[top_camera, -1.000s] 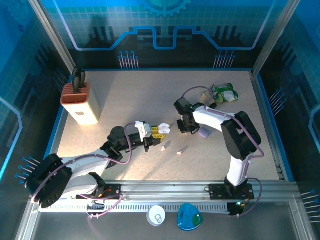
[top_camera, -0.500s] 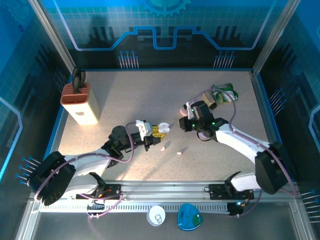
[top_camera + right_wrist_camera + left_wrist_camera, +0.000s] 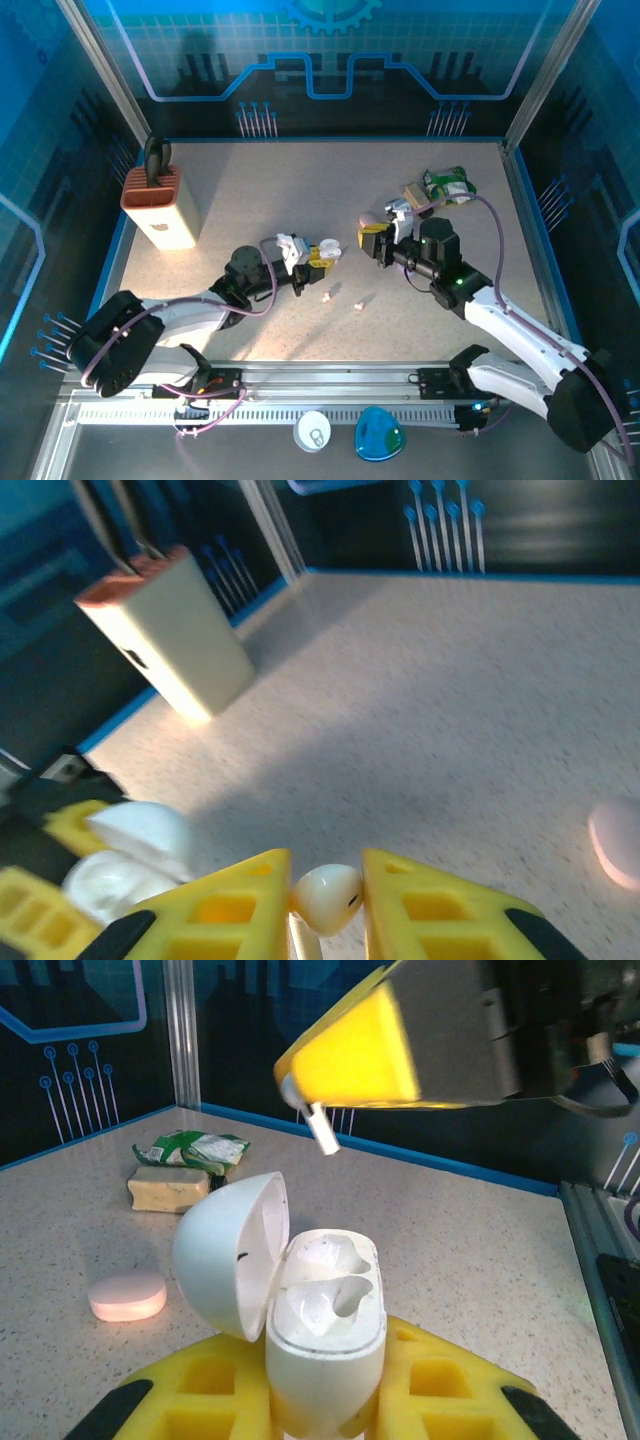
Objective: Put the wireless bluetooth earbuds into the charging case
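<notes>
Our left gripper (image 3: 322, 257) clamps the open white case (image 3: 325, 1310) while our right gripper (image 3: 372, 240) pinches a white earbud (image 3: 326, 896) near it, where a misaligned approach could drop the earbud outside the case.

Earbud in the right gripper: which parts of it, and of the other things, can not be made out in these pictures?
- Earbud, right wrist view: stem hidden between the fingers and cut by the bottom edge.
- Pink case, right wrist view: cut by the right edge.
- Loose buds, top view: too small to tell their colour.
</notes>
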Controlling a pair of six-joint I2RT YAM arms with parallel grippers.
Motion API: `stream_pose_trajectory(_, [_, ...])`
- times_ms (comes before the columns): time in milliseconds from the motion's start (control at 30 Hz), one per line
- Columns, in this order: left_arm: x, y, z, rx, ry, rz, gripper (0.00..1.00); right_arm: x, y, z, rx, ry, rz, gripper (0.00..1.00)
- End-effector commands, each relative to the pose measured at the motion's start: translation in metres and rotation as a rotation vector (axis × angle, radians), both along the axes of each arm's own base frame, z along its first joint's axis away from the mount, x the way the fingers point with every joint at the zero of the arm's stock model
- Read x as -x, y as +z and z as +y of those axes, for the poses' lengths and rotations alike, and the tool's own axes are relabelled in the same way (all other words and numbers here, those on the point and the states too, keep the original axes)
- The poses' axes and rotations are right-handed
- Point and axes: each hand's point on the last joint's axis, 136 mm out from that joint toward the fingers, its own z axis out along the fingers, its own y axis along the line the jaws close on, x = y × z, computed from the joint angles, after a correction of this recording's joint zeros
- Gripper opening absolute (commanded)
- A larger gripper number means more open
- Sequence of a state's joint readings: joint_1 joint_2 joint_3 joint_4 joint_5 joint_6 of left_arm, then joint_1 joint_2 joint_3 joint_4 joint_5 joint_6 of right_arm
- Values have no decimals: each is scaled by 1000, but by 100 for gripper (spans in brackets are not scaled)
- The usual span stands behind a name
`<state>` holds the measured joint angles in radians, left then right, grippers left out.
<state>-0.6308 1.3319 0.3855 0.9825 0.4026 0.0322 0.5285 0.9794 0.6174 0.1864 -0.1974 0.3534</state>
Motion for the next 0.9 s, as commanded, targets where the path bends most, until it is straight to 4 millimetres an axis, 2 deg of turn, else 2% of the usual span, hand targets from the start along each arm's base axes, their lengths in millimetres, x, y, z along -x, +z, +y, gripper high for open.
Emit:
stream_pose_trajectory(0, [-12,13,-1,28,29,-21,0,15,30,12,-78,111,-119,24])
stream_pose_trajectory(133, [-14,16,-4,41,21,-19,0,28,45,23,-106,180,-173,24])
stream_pose_trajectory(333, [-14,18,-6,57,11,-5,0,38,52,41,-114,249,-210,24])
stream_pose_trajectory(567, [-12,25,-7,80,-1,0,0,36,50,57,-111,284,-214,23])
stream_pose_trajectory(867, [-7,28,-8,85,-27,-7,0,29,48,64,-104,287,-210,23])
